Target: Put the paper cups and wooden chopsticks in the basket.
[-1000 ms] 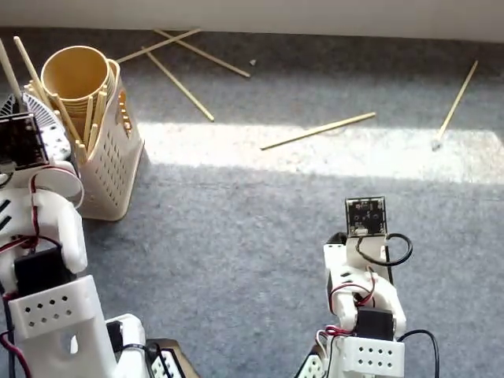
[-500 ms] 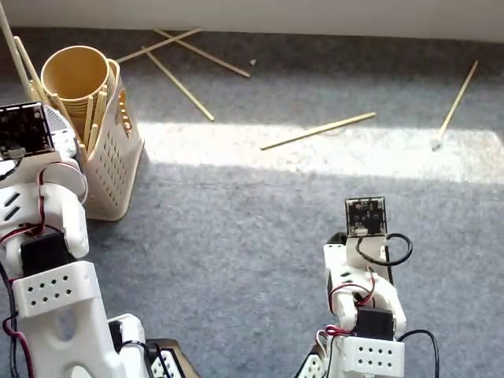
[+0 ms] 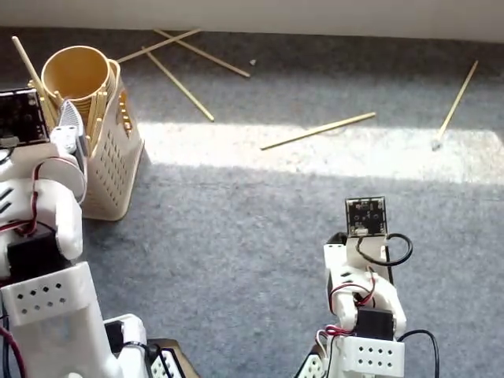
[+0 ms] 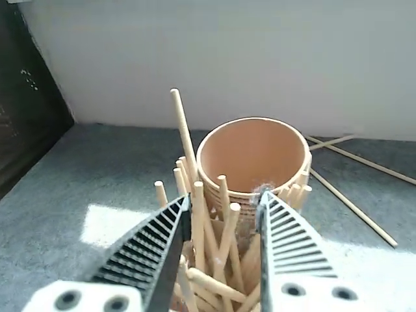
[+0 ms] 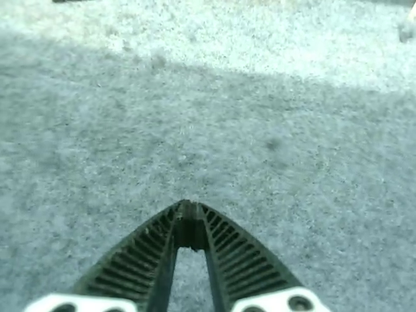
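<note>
A white perforated basket (image 3: 118,161) stands at the far left of the carpet and holds stacked paper cups (image 3: 75,71) with several wooden chopsticks (image 3: 96,118) upright around them. My left gripper (image 4: 224,197) hangs open just above those chopsticks (image 4: 224,224), its jaws astride a few of them, with the cup's mouth (image 4: 252,153) right beyond. One left finger (image 3: 69,118) shows at the basket's near-left rim. Several loose chopsticks (image 3: 319,131) lie on the carpet farther back. My right gripper (image 5: 189,214) is shut on nothing, low over bare carpet.
Loose chopsticks (image 3: 179,85) lie behind the basket, and one (image 3: 458,93) lies at the far right. A pale wall runs along the back edge. The right arm (image 3: 364,299) sits folded at the front. Grey carpet (image 3: 236,228) lies open between the arms.
My left wrist has swung toward the basket. One of the two tall chopsticks at the basket's left edge no longer sticks up. The right arm has not moved.
</note>
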Available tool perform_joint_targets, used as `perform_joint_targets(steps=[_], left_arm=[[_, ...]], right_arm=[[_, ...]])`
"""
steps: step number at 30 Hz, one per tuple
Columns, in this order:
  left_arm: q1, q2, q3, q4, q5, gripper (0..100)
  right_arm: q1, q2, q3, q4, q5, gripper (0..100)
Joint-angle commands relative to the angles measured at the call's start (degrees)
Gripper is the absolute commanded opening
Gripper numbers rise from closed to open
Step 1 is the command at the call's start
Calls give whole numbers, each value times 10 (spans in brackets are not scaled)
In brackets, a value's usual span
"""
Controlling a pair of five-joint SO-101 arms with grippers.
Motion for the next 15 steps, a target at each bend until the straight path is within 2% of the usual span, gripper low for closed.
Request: perform_joint_targets(steps=[1, 3, 6, 11, 15], left_arm=[[64, 0, -143, 203, 3, 193], [101, 0, -175, 287, 2, 193], [164, 0, -171, 361, 1, 193], [247, 0, -84, 380, 1, 195], [290, 0, 7, 379, -38, 196]], right_arm=[[54, -7, -25, -11, -1, 10], [95, -4, -60, -11, 0, 10], [117, -2, -121, -12, 5, 11], [181, 34, -222, -86, 26, 15], [222, 212, -340, -135, 26, 93]])
